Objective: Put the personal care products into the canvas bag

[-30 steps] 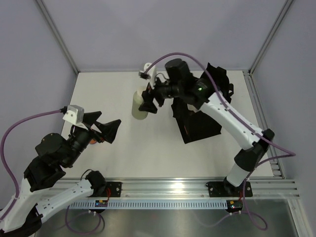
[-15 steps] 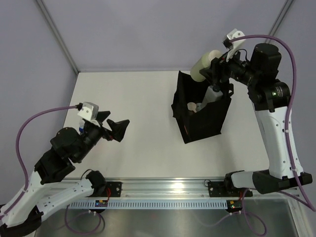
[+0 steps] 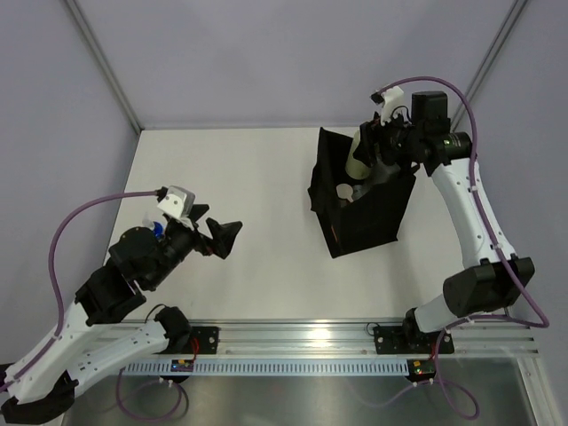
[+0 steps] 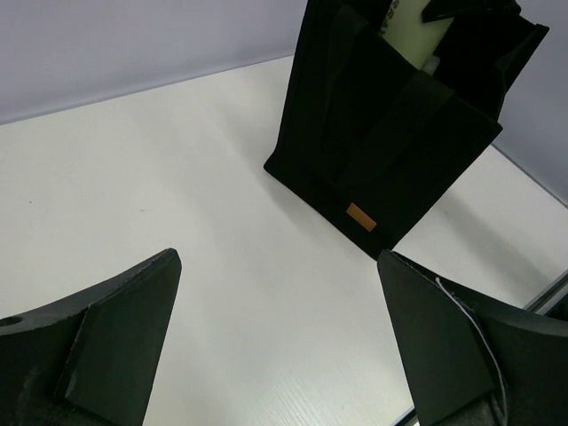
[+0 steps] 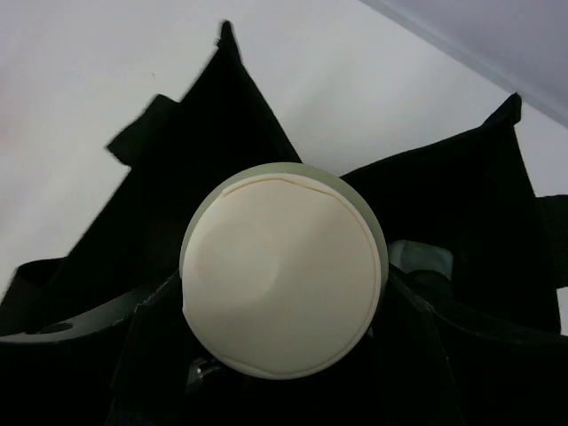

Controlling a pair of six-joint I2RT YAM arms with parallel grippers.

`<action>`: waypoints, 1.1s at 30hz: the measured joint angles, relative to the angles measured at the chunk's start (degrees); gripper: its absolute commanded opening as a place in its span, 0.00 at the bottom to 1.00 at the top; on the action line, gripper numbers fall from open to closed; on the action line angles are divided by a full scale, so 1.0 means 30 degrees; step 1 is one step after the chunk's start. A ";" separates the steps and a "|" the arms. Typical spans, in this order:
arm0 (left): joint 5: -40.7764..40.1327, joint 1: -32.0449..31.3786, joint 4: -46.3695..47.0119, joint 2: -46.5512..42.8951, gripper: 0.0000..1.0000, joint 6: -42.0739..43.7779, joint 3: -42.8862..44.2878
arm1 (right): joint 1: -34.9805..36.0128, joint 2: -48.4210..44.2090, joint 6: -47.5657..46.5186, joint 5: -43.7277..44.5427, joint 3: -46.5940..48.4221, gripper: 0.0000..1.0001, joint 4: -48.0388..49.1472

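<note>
The black canvas bag [image 3: 364, 217] stands open at the right of the table; it also shows in the left wrist view [image 4: 382, 133] with its brown label [image 4: 359, 216]. My right gripper [image 3: 380, 149] is shut on the beige bottle [image 3: 358, 153] and holds it tilted in the bag's mouth. In the right wrist view the bottle's round cap [image 5: 284, 266] fills the middle, with the bag's fabric [image 5: 213, 115] around it. Pale bottles [image 3: 344, 189] lie inside the bag. My left gripper [image 3: 219, 232] is open and empty over the left of the table, as the left wrist view [image 4: 277, 266] confirms.
The white table [image 3: 248, 177] is bounded by grey walls at the back and sides and by the metal rail [image 3: 311, 337] at the front. A small blue piece [image 3: 157, 230] shows under my left wrist; I cannot tell what it is.
My right gripper carried the beige bottle from the table's middle up and right, then lowered it into the bag's mouth. My left arm shifted slightly to the right.
</note>
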 measured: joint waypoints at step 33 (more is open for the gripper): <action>0.0182 0.0000 0.0933 -0.0342 0.99 -0.0874 -0.2696 | 0.0940 0.5741 -0.2703 0.1559 -0.3519 0.60 0.7963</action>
